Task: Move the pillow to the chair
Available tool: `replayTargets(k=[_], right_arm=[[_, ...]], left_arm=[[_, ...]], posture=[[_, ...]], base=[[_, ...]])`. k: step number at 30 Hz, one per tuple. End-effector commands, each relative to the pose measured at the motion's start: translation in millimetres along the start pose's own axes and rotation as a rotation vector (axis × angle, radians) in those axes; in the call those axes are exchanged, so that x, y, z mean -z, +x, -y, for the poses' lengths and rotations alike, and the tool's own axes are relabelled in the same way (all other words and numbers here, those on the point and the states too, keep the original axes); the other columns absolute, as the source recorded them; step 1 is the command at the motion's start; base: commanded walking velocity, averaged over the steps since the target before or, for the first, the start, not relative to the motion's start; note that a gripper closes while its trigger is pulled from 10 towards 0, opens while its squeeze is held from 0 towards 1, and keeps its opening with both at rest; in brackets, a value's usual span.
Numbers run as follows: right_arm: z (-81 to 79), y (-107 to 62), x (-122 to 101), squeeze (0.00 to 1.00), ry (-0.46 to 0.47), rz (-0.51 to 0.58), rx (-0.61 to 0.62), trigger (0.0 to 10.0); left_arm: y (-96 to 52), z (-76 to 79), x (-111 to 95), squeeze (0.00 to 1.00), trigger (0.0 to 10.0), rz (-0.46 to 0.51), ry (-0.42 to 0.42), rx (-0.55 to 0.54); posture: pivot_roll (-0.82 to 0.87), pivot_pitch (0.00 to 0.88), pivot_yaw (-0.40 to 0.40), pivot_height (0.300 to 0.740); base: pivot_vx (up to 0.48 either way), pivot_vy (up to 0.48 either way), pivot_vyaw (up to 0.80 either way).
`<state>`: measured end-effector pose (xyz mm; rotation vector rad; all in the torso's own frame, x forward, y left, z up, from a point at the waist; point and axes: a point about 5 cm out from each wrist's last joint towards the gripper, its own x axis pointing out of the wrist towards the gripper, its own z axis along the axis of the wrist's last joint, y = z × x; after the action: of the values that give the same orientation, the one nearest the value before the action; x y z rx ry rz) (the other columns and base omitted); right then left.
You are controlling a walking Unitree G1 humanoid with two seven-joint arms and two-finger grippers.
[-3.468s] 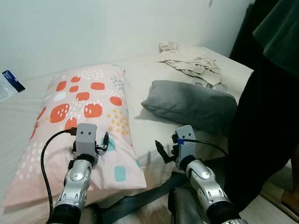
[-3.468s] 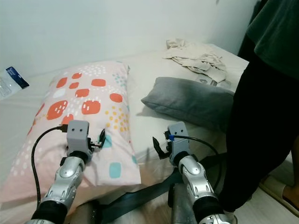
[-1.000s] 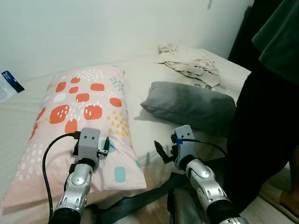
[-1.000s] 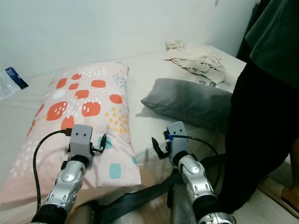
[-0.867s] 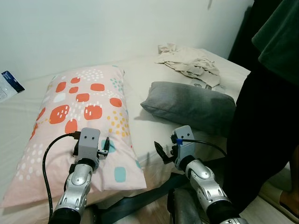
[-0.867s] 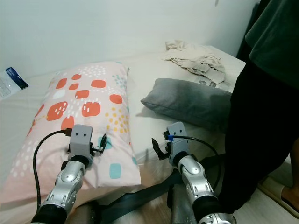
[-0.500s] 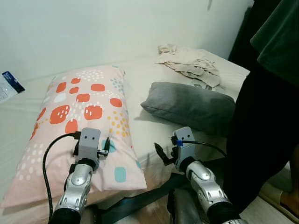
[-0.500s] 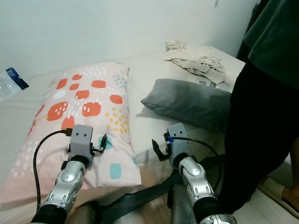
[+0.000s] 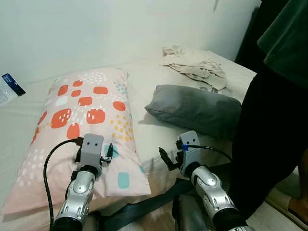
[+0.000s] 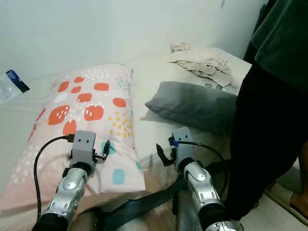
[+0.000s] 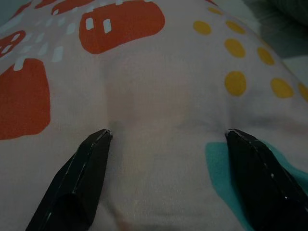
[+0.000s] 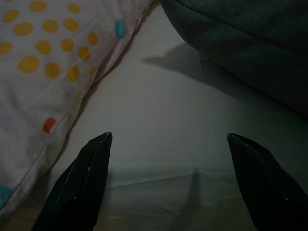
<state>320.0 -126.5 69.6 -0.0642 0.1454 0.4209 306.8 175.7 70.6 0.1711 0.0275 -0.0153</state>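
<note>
While your left gripper (image 11: 166,139) hovers spread right over the patterned pillow (image 9: 86,120) on the bed (image 9: 144,77), the right gripper (image 12: 168,142), also spread, sits off its edge beside the grey cushion (image 9: 197,108), so you're staged for a two-sided grab.

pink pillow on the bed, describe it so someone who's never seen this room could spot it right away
Start at the pale bed along the white wall. On the robot's left half of it lies the pink pillow, with the left gripper open just above its near end. Its orange blocks and yellow dots set it apart from the plain grey pillow beside it.
</note>
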Motion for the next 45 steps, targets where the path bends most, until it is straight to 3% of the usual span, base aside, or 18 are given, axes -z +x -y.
replayTargets(k=[1, 20, 35, 45], right_arm=[[-3.3, 0.3, -1, 0.0, -0.008, 0.01, -0.012, 10.0], [1.6, -0.8, -3, 0.0, -0.016, 0.013, -0.001, 10.0], [-9.0, -1.4, 3, 0.0, 0.0, 0.004, -0.016, 10.0], [-5.2, -1.0, 2, 0.0, 0.0, 0.005, -0.009, 10.0]], left_arm=[[-6.4, -3.0, 14, 0.0, 10.0, -0.068, 0.019, 0.004], [-3.9, -2.1, 12, 0.0, 10.0, -0.066, 0.019, 0.007], [-5.5, -7.4, 12, 0.0, 10.0, -0.067, 0.03, -0.001], [-5.8, -9.1, 12, 0.0, 10.0, -0.068, 0.034, -0.002]], posture=[[-0.06, 0.068, -0.049, 0.556], [-0.07, 0.066, -0.046, 0.556], [-0.05, 0.078, -0.045, 0.556], [-0.05, 0.079, -0.044, 0.556]], base=[[0.0, 0.0, 0.0], [0.0, 0.0, 0.0], [0.0, 0.0, 0.0], [0.0, 0.0, 0.0]])
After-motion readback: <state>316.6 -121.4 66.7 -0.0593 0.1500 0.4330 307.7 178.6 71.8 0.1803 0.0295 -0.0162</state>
